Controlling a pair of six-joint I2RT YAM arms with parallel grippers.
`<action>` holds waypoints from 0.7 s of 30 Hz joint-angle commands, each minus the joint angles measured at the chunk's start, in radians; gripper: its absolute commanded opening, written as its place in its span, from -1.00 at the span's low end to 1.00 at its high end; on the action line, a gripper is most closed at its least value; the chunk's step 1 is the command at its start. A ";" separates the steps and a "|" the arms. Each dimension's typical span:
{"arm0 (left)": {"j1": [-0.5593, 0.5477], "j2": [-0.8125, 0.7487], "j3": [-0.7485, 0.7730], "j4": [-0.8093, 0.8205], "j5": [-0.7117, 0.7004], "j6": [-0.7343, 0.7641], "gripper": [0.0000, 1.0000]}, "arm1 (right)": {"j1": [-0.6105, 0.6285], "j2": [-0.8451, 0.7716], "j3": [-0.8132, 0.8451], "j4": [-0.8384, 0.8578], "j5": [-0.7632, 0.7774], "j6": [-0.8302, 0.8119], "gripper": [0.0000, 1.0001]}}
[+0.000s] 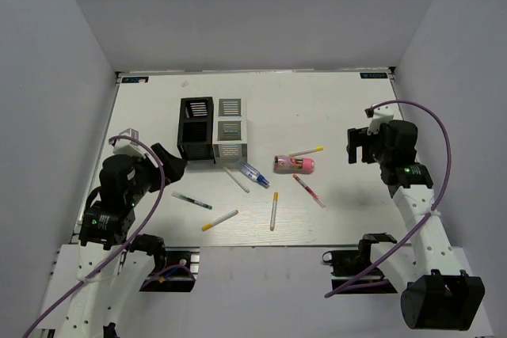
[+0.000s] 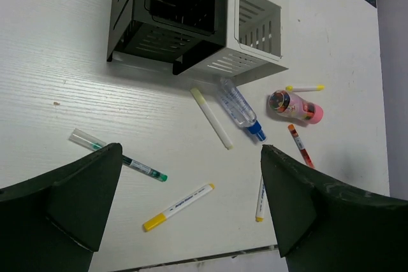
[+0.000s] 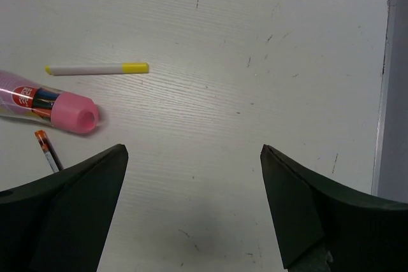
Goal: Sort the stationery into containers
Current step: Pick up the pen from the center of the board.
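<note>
Black box, white box, six thin pens, blue pen, pink cylinder, left hand open, right hand open

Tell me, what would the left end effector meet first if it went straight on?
The left end effector would probably meet the black and white boxes first; depth is unclear.
</note>
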State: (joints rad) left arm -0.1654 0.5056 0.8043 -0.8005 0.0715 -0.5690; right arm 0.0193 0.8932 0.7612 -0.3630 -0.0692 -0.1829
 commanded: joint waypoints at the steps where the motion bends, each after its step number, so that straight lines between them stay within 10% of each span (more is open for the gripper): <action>1: 0.006 -0.004 -0.005 0.000 0.014 -0.003 0.98 | -0.002 0.006 0.036 -0.017 -0.009 -0.015 0.81; 14: 0.006 -0.004 -0.014 -0.009 0.004 -0.035 0.98 | -0.002 -0.008 0.072 -0.125 -0.176 -0.248 0.81; 21: 0.006 0.033 -0.033 -0.063 -0.053 -0.147 0.16 | -0.002 0.013 0.156 -0.215 -0.141 -0.338 0.81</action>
State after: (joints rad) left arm -0.1654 0.5156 0.7887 -0.8188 0.0593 -0.6502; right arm 0.0193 0.9005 0.8490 -0.5083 -0.2016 -0.4454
